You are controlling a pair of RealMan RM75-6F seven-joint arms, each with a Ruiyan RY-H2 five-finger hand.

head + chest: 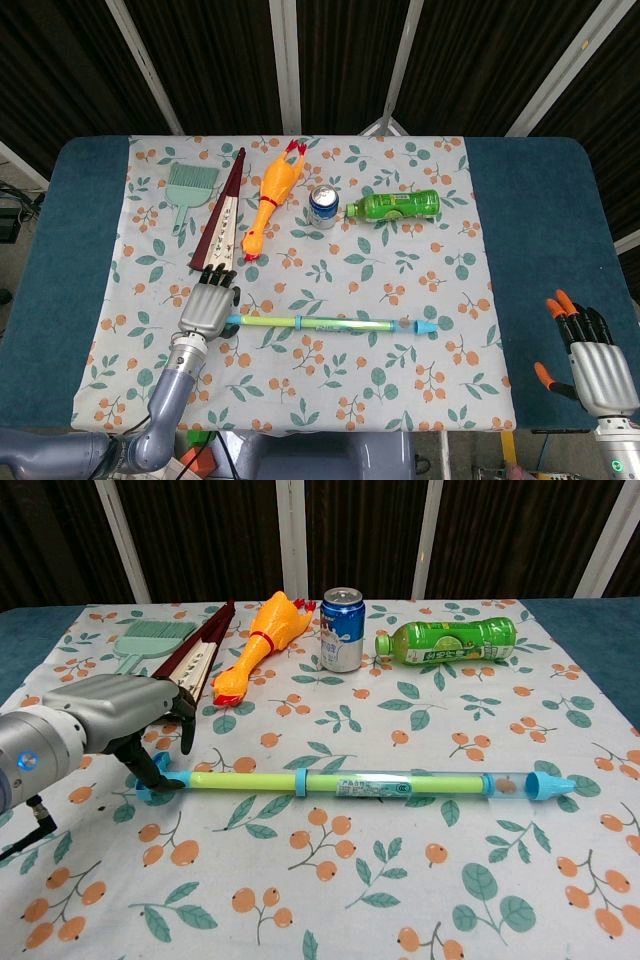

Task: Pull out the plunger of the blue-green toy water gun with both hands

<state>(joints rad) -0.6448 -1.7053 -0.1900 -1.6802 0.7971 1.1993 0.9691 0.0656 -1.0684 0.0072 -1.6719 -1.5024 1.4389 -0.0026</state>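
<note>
At the left end of the water gun (325,323), the left hand (208,309) reaches its dark fingers (186,723) over the plunger handle (152,783), not yet gripping it. Lengthwise across the floral tablecloth (440,270) lies the gun. Far right, off the cloth, the right hand (590,360) hovers, fingers spread, holding nothing.

from my seat i count one long blue-green toy water gun (320,323) lying on the surface, one yellow rubber chicken (270,197), one blue-and-silver drink can (323,205), one green plastic bottle (394,206) on its side, one pale green hand brush (186,189), and one dark red folded fan (224,215). i see two robot hands: my left robot hand (208,310) and my right robot hand (590,365).
</note>
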